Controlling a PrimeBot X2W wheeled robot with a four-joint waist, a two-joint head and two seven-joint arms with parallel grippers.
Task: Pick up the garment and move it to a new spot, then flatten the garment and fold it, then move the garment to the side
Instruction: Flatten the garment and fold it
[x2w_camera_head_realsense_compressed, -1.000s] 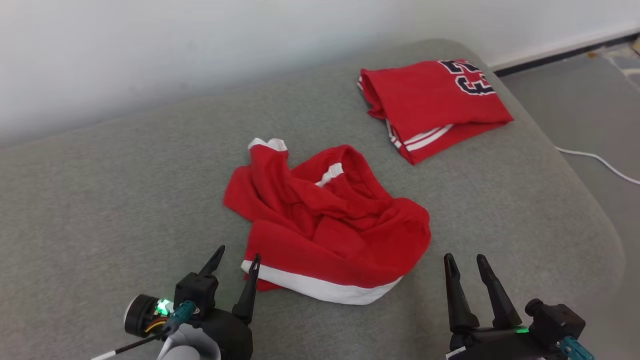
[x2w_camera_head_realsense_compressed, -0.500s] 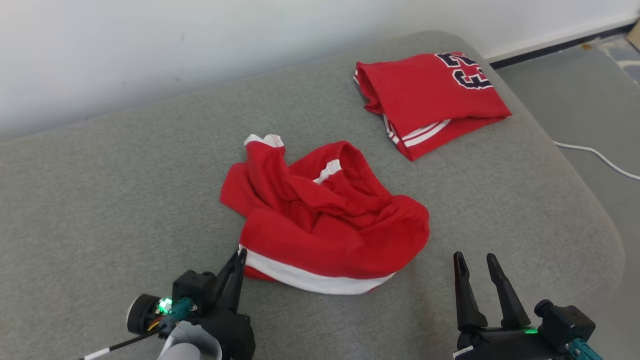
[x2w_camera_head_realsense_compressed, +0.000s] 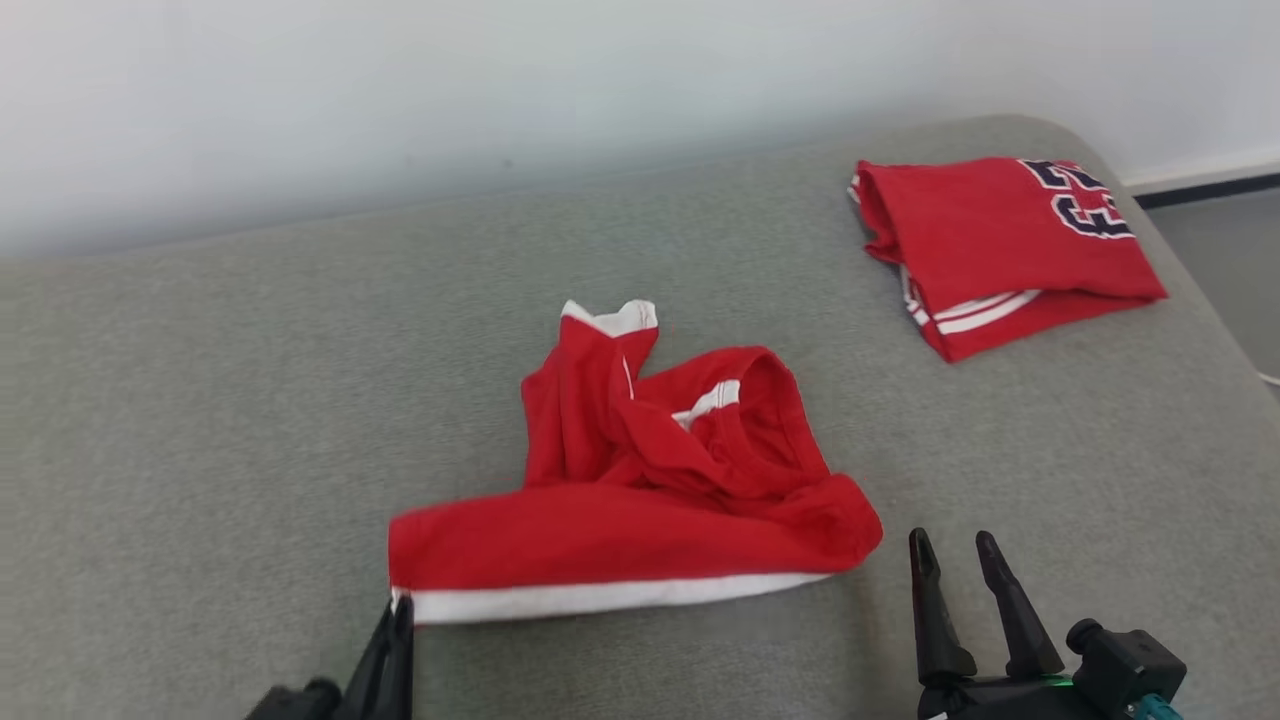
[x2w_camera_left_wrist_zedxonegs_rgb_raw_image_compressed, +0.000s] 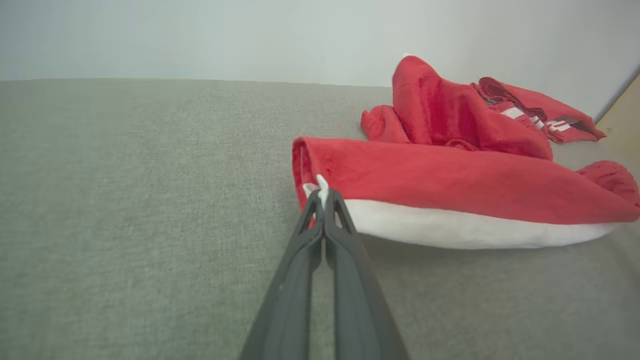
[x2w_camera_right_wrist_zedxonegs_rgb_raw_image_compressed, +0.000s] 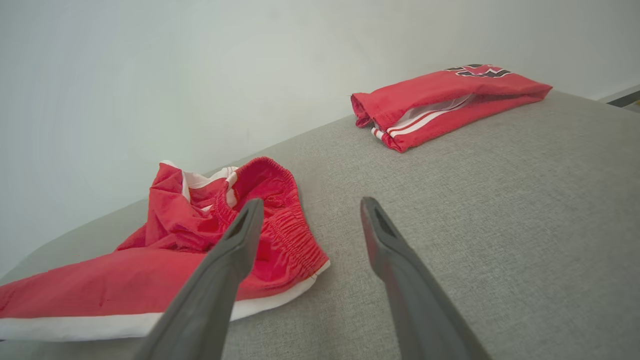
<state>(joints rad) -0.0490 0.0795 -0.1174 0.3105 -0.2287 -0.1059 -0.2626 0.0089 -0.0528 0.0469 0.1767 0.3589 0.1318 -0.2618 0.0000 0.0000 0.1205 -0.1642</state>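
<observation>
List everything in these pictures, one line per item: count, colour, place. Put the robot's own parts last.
shorts: one, red with a white hem band, crumpled mid-cushion, near hem stretched toward the left.
folded garment: one, red with white stripes and dark numerals, far right of the cushion, apart from the shorts.
cushion: one, grey fabric, under both garments.
wall: one, white, behind the cushion.
baseboard: one, dark, at the wall's foot, far right.
left tool: one, dark, lower left, shut on the left corner of the shorts' white hem.
right tool: one, dark, lower right, open, beside the shorts' right end, holding nothing.
</observation>
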